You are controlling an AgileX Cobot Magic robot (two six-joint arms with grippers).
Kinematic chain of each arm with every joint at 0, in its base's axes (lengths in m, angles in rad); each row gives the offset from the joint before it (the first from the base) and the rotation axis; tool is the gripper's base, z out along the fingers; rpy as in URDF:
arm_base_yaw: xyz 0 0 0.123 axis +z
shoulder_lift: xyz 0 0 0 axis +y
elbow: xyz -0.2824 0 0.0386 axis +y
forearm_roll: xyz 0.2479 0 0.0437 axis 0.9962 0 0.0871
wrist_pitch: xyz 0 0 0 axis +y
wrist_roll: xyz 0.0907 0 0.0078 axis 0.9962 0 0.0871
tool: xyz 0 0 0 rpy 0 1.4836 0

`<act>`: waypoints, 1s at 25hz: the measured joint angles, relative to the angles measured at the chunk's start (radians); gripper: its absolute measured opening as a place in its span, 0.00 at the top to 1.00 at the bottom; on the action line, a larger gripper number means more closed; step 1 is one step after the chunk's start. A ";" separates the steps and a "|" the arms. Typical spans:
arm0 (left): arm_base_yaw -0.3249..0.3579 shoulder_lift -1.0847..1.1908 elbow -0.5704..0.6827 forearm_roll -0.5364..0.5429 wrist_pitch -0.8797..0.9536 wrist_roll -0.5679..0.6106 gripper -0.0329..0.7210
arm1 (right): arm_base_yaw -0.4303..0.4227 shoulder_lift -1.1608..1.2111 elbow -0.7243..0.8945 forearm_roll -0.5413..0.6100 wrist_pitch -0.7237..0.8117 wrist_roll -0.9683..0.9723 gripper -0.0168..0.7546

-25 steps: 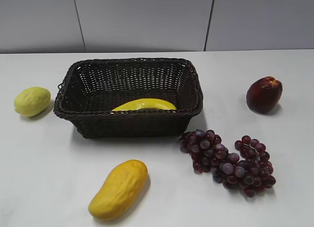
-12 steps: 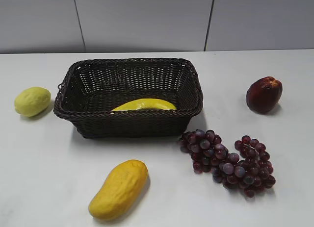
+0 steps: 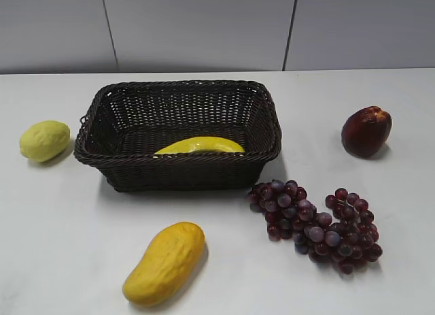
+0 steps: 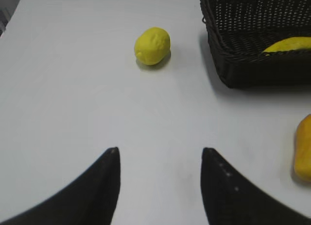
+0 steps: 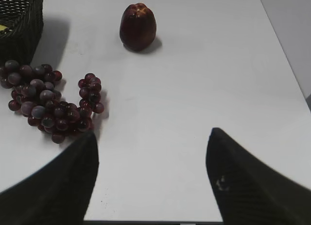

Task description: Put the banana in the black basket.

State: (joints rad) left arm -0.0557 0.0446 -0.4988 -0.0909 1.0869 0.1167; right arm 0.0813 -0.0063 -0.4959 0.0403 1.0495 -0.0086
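The banana lies inside the black basket, near its front wall; only its yellow upper side shows above the rim. In the left wrist view the banana shows inside the basket at the top right. In the right wrist view a corner of the basket is at the top left. My left gripper is open and empty above bare table. My right gripper is open and empty near the table's front edge. Neither gripper shows in the exterior view.
A pale-yellow lemon lies left of the basket. A plump orange-yellow mango lies in front of it. A bunch of dark grapes lies at the front right. A dark red apple stands at the right.
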 joint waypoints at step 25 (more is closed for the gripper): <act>0.090 -0.049 0.000 0.000 -0.001 0.000 0.26 | 0.000 0.000 0.000 0.000 0.000 0.000 0.26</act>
State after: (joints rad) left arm 0.0340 -0.0048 -0.4988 -0.0909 1.0859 0.1167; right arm 0.0813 -0.0063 -0.4959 0.0403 1.0495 -0.0086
